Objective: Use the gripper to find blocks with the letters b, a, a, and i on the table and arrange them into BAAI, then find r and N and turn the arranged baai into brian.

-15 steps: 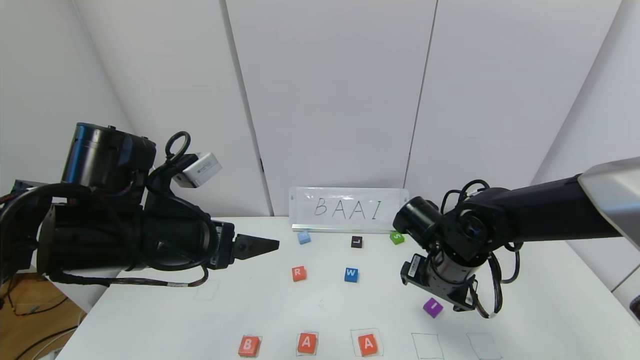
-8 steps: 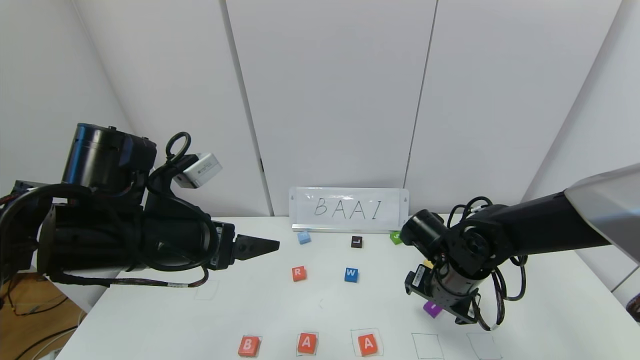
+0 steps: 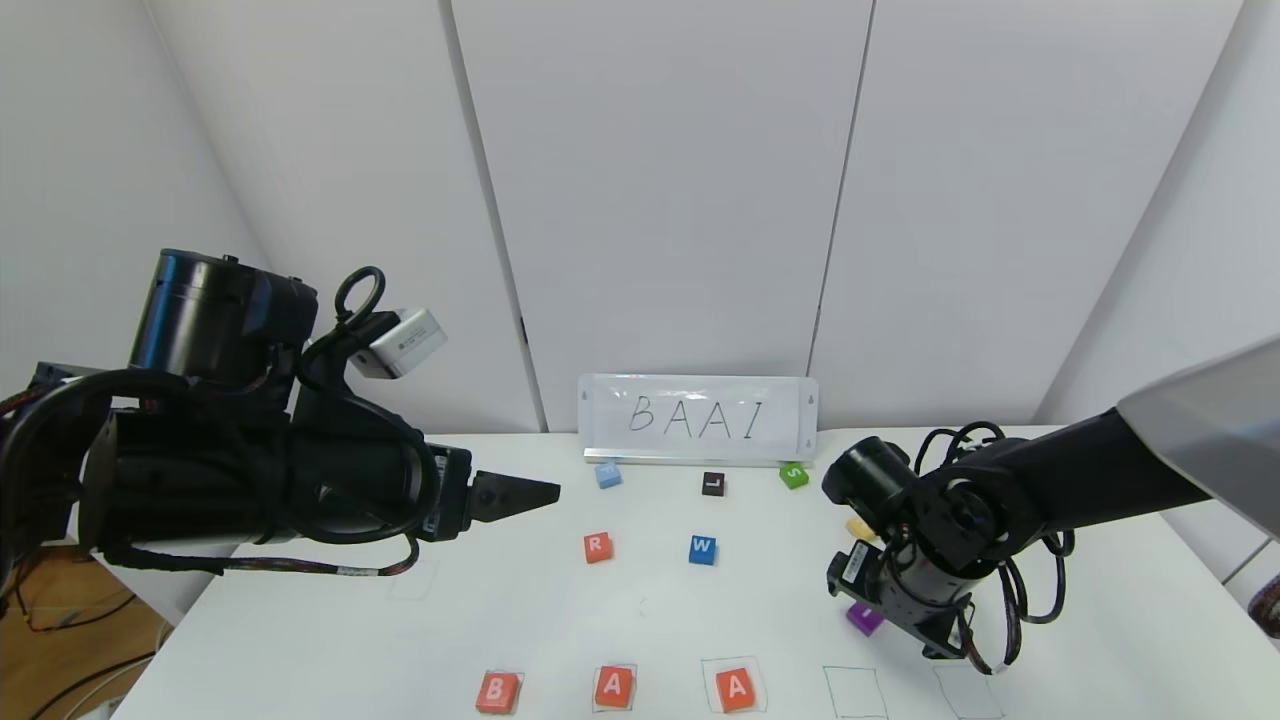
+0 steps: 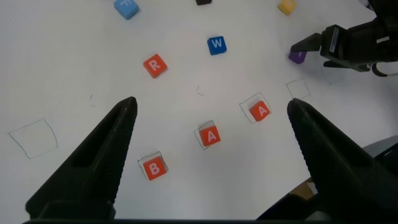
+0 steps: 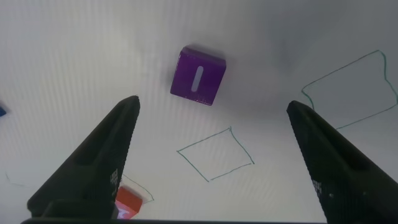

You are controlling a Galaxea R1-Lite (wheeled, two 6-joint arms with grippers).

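Note:
Three orange-red blocks sit in green squares along the table's (image 3: 330, 640) front edge: B (image 3: 498, 691), A (image 3: 614, 686) and A (image 3: 736, 688). The purple I block (image 3: 864, 618) lies right of them, half hidden under my right wrist. In the right wrist view the I block (image 5: 198, 76) lies just beyond my open right gripper (image 5: 211, 104), which hovers over an empty green square (image 5: 216, 154). The R block (image 3: 597, 547) rests mid-table. My left gripper (image 3: 520, 495) hangs open high over the left side, holding nothing. No N shows.
A blue W block (image 3: 702, 549), a black L block (image 3: 713, 484), a green S block (image 3: 794, 475), a light blue block (image 3: 608, 475) and a yellow block (image 3: 858, 527) lie farther back. A BAAI sign (image 3: 697, 418) stands at the wall. Two empty squares (image 3: 855, 692) lie front right.
My right arm has dropped lower and shifted right, coming down over the purple I block. The left arm and all blocks have stayed put.

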